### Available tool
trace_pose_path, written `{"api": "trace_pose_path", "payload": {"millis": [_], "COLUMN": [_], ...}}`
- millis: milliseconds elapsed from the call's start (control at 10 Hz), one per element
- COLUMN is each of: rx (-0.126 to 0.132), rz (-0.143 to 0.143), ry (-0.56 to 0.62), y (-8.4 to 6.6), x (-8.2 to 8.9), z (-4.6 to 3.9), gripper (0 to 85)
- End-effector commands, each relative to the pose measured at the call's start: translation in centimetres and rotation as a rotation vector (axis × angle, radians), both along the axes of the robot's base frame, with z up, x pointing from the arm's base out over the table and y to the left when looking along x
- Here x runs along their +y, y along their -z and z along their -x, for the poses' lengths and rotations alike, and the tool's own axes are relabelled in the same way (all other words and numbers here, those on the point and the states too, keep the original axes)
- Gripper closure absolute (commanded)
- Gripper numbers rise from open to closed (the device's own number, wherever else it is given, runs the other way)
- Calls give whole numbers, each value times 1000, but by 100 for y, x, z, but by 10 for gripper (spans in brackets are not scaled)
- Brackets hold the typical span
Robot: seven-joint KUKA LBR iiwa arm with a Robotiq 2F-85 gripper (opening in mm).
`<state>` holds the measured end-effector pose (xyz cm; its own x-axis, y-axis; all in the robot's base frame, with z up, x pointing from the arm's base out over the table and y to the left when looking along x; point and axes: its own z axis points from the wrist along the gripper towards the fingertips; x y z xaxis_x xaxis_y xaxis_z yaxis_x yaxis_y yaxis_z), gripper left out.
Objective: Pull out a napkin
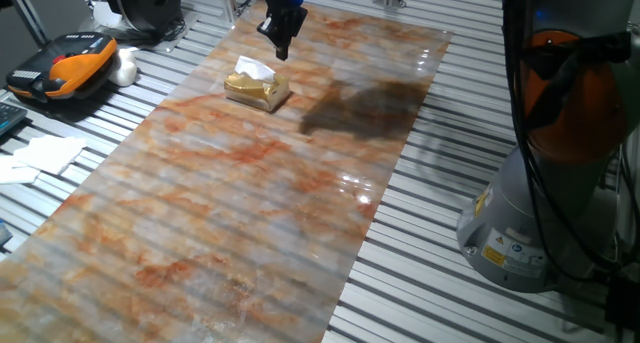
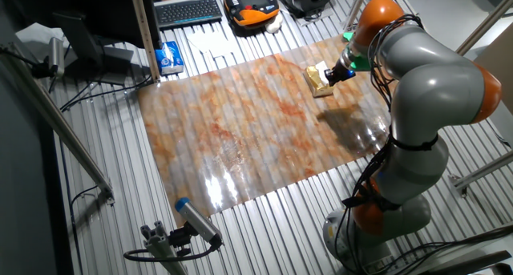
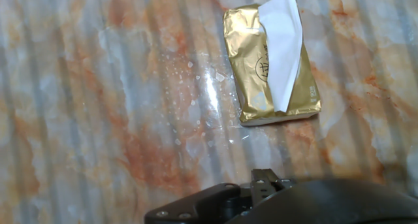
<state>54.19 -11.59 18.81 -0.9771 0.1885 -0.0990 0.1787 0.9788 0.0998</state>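
Note:
A small golden tissue box point(image 1: 258, 90) lies on the marbled mat point(image 1: 240, 203) near its far end. A white napkin point(image 1: 255, 70) sticks up out of its top slot. In the hand view the box point(image 3: 251, 74) lies at the upper right, with the napkin point(image 3: 282, 48) folded over it. My gripper point(image 1: 282, 51) hangs well above and to the side of the box, not touching it. Its fingers taper together to a point and hold nothing. In the other fixed view the gripper point(image 2: 337, 74) is beside the box point(image 2: 318, 82). Only the dark hand body shows at the bottom of the hand view.
An orange and black device point(image 1: 65, 68) and a white object point(image 1: 125, 68) lie left of the mat. White paper sheets point(image 1: 45, 153) lie at the left edge. A keyboard point(image 2: 188, 10) and a blue box point(image 2: 168, 57) lie beyond the mat. The robot base point(image 1: 520, 233) stands at the right.

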Motion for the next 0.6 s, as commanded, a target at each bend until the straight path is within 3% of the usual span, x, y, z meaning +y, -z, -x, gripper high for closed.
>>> {"api": "trace_pose_path", "payload": {"millis": [0, 300, 500], "rx": [2, 1, 2], "rz": [-9, 5, -2], "ry": [-2, -10, -1], "y": [-6, -7, -26], "x": [-1, -1, 6], "z": [7, 10, 9], "gripper": [850, 850, 850]}}
